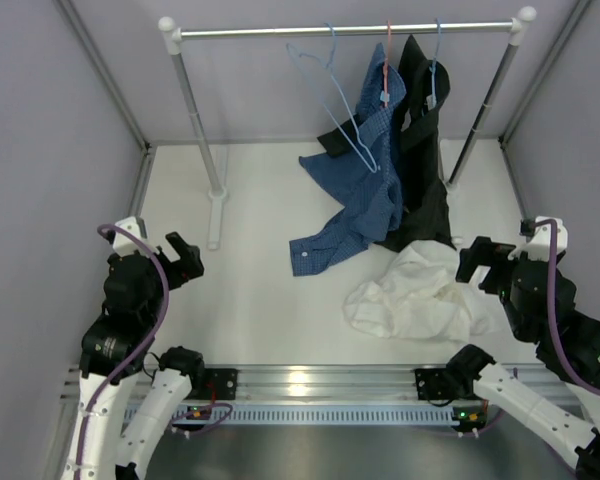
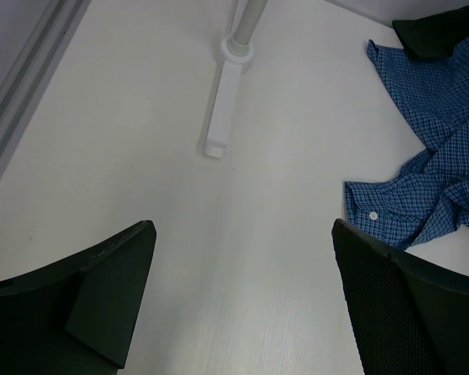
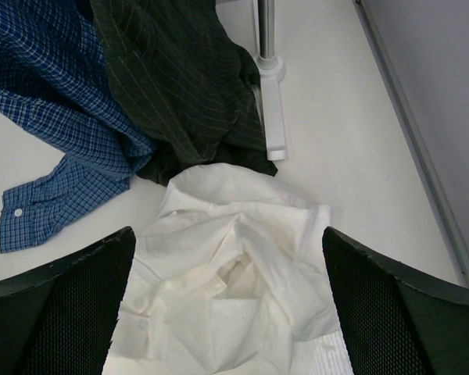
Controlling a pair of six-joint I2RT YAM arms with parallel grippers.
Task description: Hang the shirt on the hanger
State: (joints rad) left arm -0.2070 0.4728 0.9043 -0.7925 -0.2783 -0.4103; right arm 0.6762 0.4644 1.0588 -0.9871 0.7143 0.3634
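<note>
- Shirt (image 1: 418,296): white, crumpled in a heap on the table (image 1: 260,300), front right. It is not on any hanger.
- The heap's far edge touches the trailing hem of the black garment (image 1: 420,170). The cuff of the blue checked shirt (image 1: 365,200) lies just to its left.
- Hanger (image 1: 332,100): light-blue wire, hooked on the rail (image 1: 280,32) left of the 2 hung garments and bare. It is well apart from the shirt.
- Right gripper (image 1: 477,258): fingers spread apart, nothing between them. In the top view it sits at the heap's upper right edge.
- Right wrist view: the shirt (image 3: 234,273) fills the space between the 2 fingers of the right gripper (image 3: 228,234) and is centred under them. A buttoned placket or cuff shows at lower left. Whether the fingers touch the cloth I cannot tell.
- Left gripper (image 1: 183,256): fingers spread apart and empty, at the far left of the table, well apart from the shirt.
- Left wrist view: bare table between the fingers of the left gripper (image 2: 241,234). The rack foot (image 2: 223,109) is ahead and the checked cuff is to the right.
</note>
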